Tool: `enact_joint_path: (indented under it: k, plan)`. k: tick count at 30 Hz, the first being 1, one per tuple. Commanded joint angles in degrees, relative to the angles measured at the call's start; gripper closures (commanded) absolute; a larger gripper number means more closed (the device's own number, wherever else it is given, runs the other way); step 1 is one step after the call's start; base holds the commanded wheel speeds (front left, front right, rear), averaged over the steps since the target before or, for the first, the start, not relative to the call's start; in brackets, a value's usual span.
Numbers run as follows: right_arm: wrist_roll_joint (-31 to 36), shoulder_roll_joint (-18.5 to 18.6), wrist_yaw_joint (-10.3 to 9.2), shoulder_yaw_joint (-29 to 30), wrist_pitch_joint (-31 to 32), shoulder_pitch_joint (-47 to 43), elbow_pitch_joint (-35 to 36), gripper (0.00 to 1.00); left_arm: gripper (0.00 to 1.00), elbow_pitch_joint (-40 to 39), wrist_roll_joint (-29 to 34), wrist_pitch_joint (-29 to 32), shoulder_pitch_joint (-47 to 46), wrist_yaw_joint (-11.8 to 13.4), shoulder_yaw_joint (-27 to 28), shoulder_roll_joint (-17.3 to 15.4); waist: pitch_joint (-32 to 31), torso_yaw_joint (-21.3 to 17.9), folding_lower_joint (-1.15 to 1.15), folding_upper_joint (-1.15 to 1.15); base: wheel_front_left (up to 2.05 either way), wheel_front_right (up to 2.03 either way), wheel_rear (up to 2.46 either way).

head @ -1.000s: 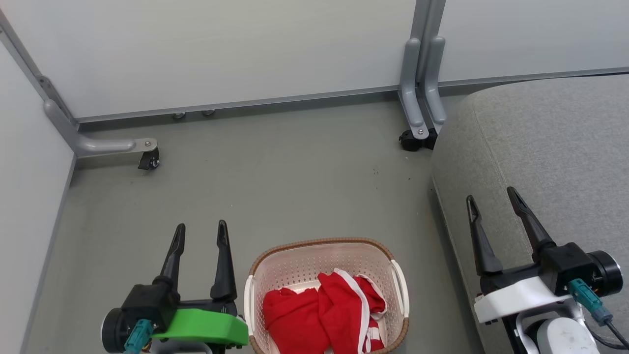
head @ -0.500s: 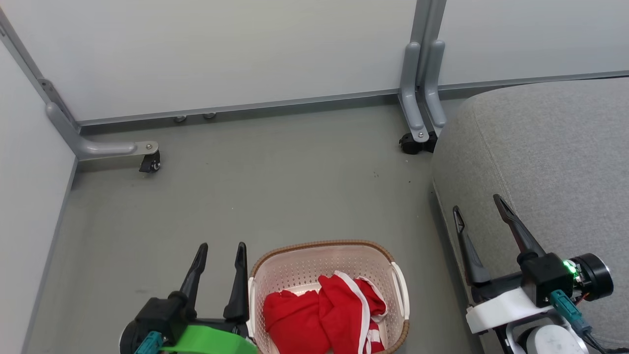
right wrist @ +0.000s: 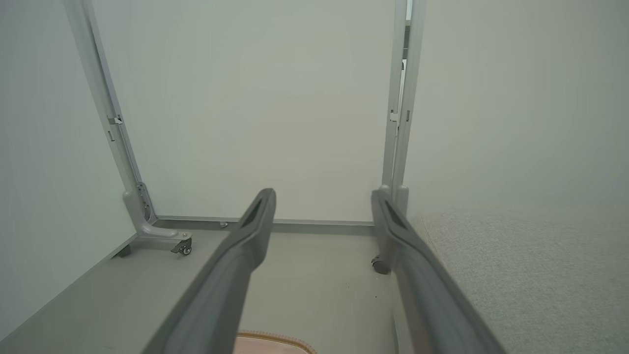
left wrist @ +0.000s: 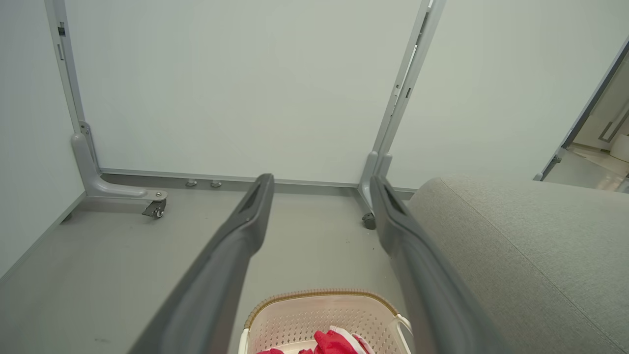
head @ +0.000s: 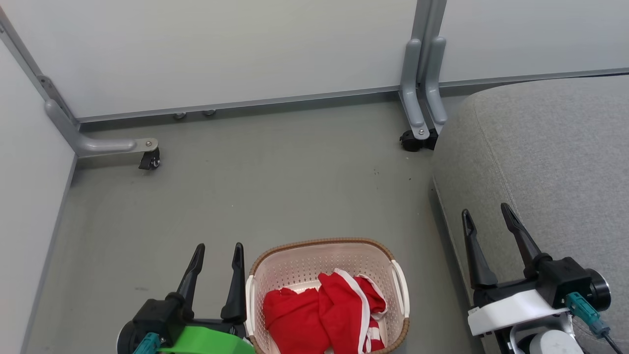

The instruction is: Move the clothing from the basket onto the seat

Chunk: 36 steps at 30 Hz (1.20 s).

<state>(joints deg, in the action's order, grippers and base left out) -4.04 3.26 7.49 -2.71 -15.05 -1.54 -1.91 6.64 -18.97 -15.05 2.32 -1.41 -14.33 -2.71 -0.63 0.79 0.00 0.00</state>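
The cream perforated basket (head: 324, 255) with a brown rim stands on the floor at the bottom centre of the head view. Red clothing (head: 319, 314) with white trim lies bunched inside it, and a scrap of the clothing (left wrist: 334, 344) shows in the left wrist view inside the basket (left wrist: 319, 314). The big grey seat (head: 550, 152) fills the right side. My left gripper (head: 218, 250) is open just left of the basket, holding nothing. My right gripper (head: 484, 212) is open over the seat's left edge, also holding nothing. In the wrist views both sets of fingers (left wrist: 255, 206) (right wrist: 260, 211) stand apart.
White partition panels close off the back and left, on grey feet with black casters (head: 150, 161) (head: 415, 140). Grey floor (head: 275, 187) stretches between the basket and the panels. A doorway shows at the far right of the left wrist view (left wrist: 604, 147).
The left gripper has moved right and down, close beside the basket. The right gripper has dropped slightly lower over the seat's edge. Both stayed open; the clothing has not moved.
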Motion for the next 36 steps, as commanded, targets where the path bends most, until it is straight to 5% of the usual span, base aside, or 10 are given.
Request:
enact_joint_path:
  k: [1, 24, 36]
  plan:
    - [-0.91, -0.05, 0.0, 0.08, -0.19, -0.36, -0.28, 0.0, 0.0, 0.04, -0.45, -0.2, -0.42, 0.25, 0.26, -0.32, 0.1, -0.06, 0.0, 0.0, 0.0, 0.0, 0.0]
    - [-2.23, -0.3, 0.0, 0.14, -0.19, 0.31, -1.5, 0.0, 0.0, 0.74, 0.05, -0.19, -0.32, 0.53, 0.39, -0.31, 1.23, -1.15, 0.0, 0.0, 0.0, 0.0, 0.0]
    - [-2.93, -0.34, 0.0, 1.29, -0.19, 3.8, -1.33, 0.0, 0.0, 11.22, 6.86, -0.13, -7.3, 1.91, -3.67, -0.32, 11.45, -6.29, 0.0, 0.0, 0.0, 0.0, 0.0]
